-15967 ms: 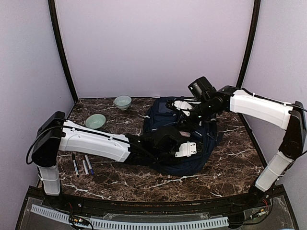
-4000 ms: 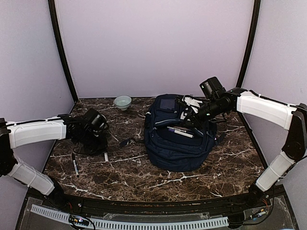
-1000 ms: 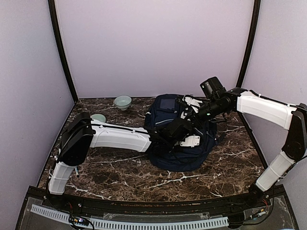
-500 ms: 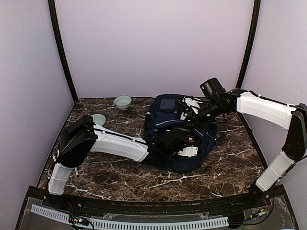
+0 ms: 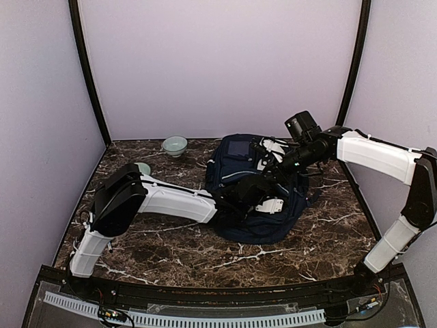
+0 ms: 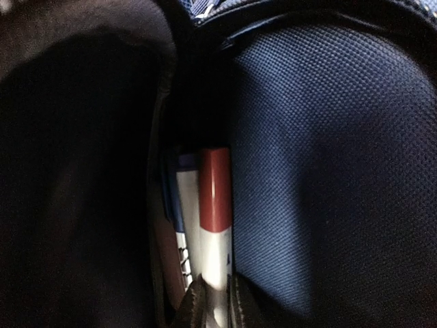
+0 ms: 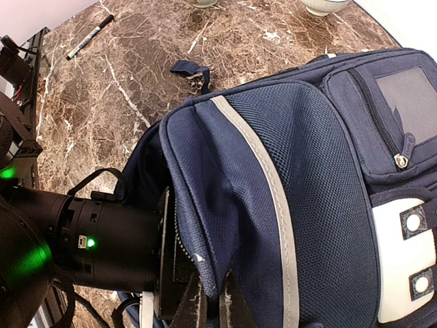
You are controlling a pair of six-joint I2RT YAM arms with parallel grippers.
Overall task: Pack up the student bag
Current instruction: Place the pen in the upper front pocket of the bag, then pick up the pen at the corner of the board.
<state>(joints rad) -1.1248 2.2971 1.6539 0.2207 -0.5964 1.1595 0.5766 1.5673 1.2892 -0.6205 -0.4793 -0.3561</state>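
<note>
— Inside the open pocket of the bag [image 5: 263, 229], entry one?
— Left gripper [image 6: 215, 307]: jaws narrow, clamped on a white marker [image 6: 215, 205] with a red cap, cap pointing deeper in. A second pen [image 6: 186, 212], blue-capped, lies touching it on the left.
— Change on record?
— Four seconds ago this arm was out at the left of the table [image 5: 171, 253], over the loose pens. Now it reaches across and its gripper is sunk in the pocket. The marker is not yet let go.
— Entry two?
— Right gripper [image 7: 213, 304]: closed tight on the lip of the pocket and holding it lifted, as it was a second ago.
— Bag, location?
— Lying right of centre, toward the back of the table, pocket mouth gaping toward the left arm.
— Outstanding?
— One loose pen [image 7: 87, 35] on the table, well apart from the bag. Judgement: this delivery needs only a release and a clean withdrawal, and at least one more fetch remains.
</note>
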